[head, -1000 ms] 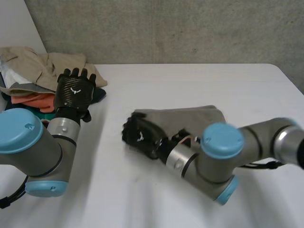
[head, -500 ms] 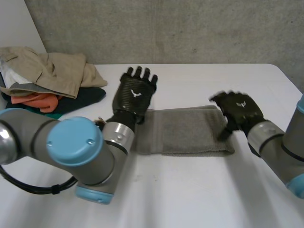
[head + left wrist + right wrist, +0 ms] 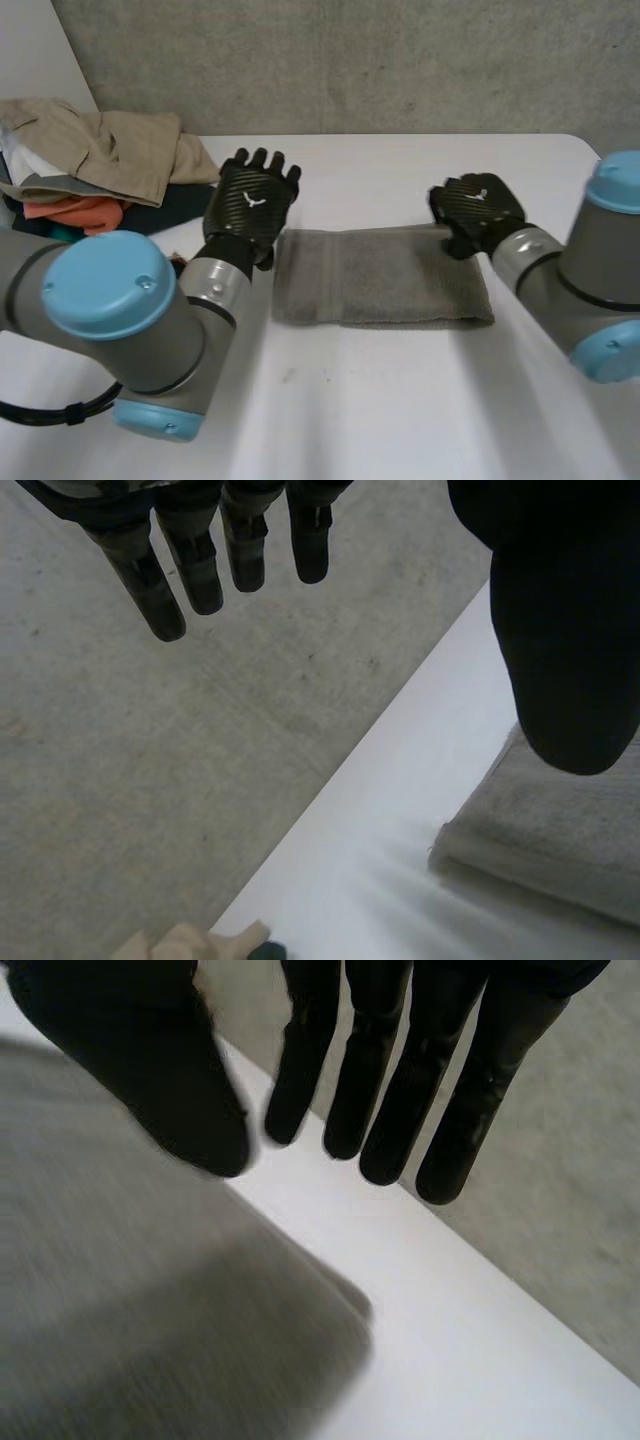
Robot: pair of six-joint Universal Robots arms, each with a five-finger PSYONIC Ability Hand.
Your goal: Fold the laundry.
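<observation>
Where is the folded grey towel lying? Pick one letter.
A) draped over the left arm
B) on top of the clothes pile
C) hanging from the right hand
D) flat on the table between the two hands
D: the grey towel lies flat on the white table, with the left hand at one end and the right hand at the other, the left straight-fingered, the right with its fingers bent down.

**White table before a grey concrete wall**

The foreground is taken up by a white table (image 3: 400, 400), smooth and matte, whose far right corner is rounded. Behind its far edge a wall (image 3: 380, 60) of rough grey concrete is seen, mottled and marked with small pits and faint lines. At the far left a plain white panel (image 3: 35, 55) is set in front of the concrete. The tabletop is lit softly and evenly. In the wrist views the table's edge is shown as a straight line against the grey concrete.
</observation>
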